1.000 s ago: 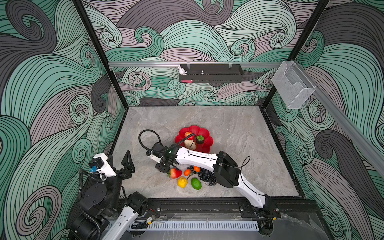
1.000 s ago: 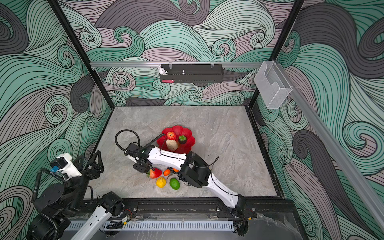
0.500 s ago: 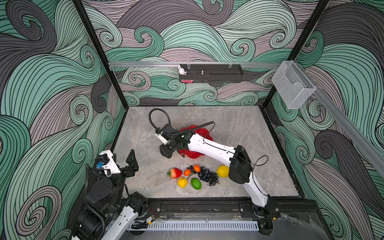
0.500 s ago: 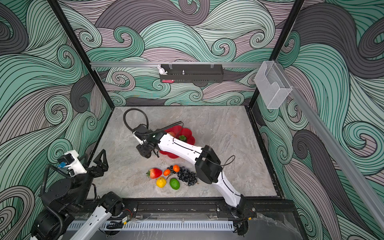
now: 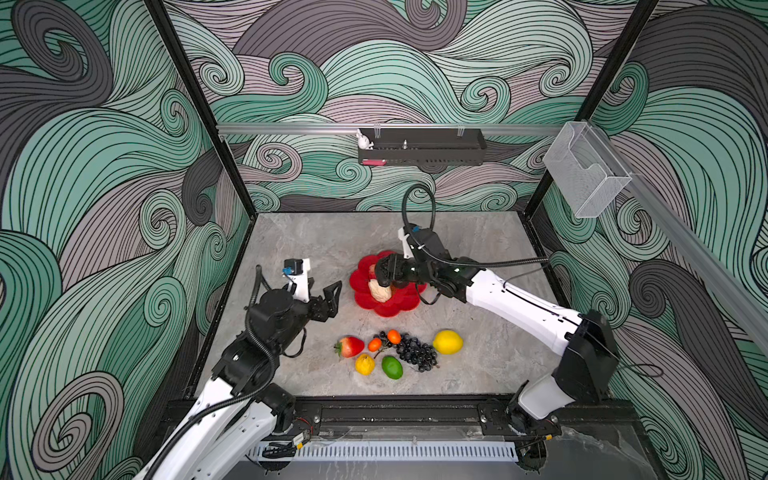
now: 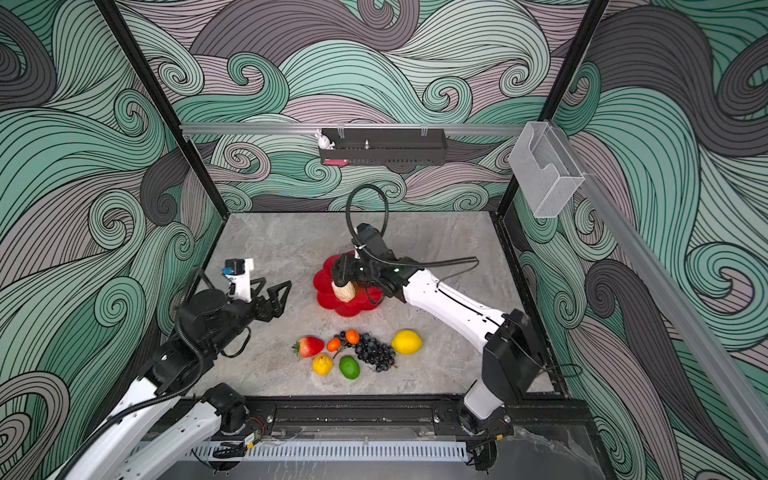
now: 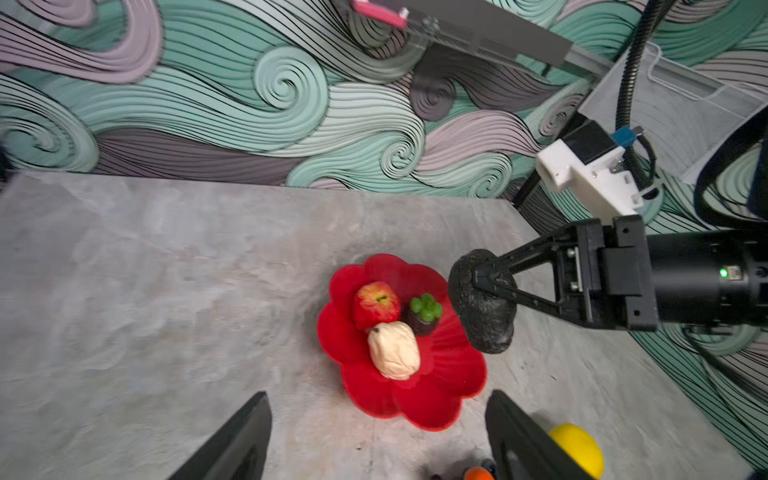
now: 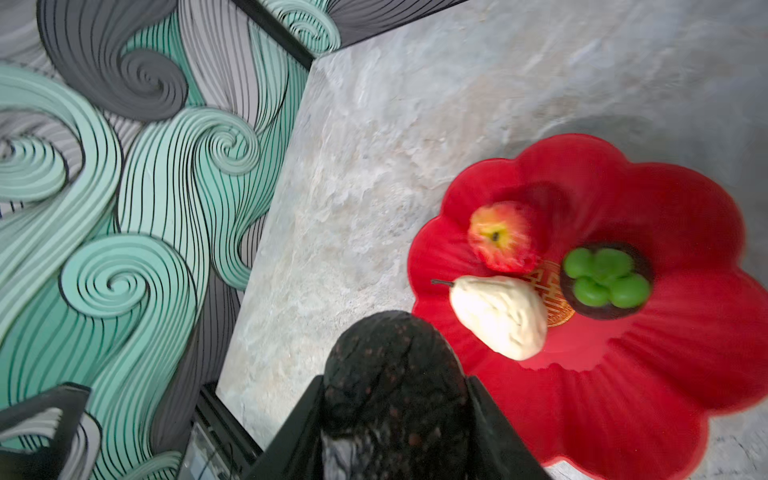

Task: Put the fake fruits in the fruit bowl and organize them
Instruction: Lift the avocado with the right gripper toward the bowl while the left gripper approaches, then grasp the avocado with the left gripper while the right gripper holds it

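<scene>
Swung over from the near fruit pile (image 5: 415,353), the avocado (image 7: 486,328) is clamped end-down in the right gripper (image 7: 482,289), fruit bowl (image 7: 440,411) just below.

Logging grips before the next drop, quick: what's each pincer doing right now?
Left pincer: open, empty.
Right pincer: shut on the avocado.
</scene>
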`<state>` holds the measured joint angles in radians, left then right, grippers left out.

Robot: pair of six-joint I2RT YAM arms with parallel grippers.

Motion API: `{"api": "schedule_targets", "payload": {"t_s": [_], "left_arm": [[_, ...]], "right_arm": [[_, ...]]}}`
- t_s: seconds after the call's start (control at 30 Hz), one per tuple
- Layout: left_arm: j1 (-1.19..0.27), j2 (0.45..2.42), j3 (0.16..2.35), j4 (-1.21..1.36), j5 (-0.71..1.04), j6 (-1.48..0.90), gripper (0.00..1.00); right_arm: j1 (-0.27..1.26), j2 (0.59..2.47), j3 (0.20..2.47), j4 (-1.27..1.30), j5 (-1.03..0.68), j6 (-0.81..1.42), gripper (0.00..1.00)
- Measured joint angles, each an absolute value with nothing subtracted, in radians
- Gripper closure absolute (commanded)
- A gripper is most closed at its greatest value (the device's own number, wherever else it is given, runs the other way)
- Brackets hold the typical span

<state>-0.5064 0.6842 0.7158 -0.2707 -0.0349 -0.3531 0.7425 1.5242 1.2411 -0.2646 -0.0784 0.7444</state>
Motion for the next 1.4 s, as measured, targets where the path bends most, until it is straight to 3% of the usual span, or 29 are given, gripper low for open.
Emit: {"api": "schedule_targets", "payload": {"t_s": [0.33, 0.4, 0.47, 0.73, 1.2, 1.4], "left_arm": [[-0.665, 1.081, 0.739, 0.027, 0.211, -0.299, 0.18], [-0.699, 1.119, 0.755, 0.069, 0.233, -0.277, 0.16], [-0.732, 1.161, 0.778, 0.115, 0.244, -0.253, 0.06], [-0.792, 1.269, 0.799, 0.248, 0.229, -0.229, 0.06], [-0.816, 1.321, 0.836, 0.319, 0.191, -0.22, 0.3], [-0.816, 1.331, 0.848, 0.328, 0.191, -0.218, 0.31]], "right_arm": [[0.64, 1.194, 0.936, -0.102, -0.034, 0.947, 0.53], [0.639, 1.154, 0.895, -0.068, -0.021, 0.983, 0.53], [0.639, 1.122, 0.85, -0.033, -0.012, 1.024, 0.53], [0.639, 1.082, 0.805, 0.026, -0.011, 1.127, 0.53], [0.675, 1.055, 0.768, 0.083, -0.035, 1.216, 0.52], [0.687, 1.055, 0.767, 0.094, -0.041, 1.225, 0.52]]}}
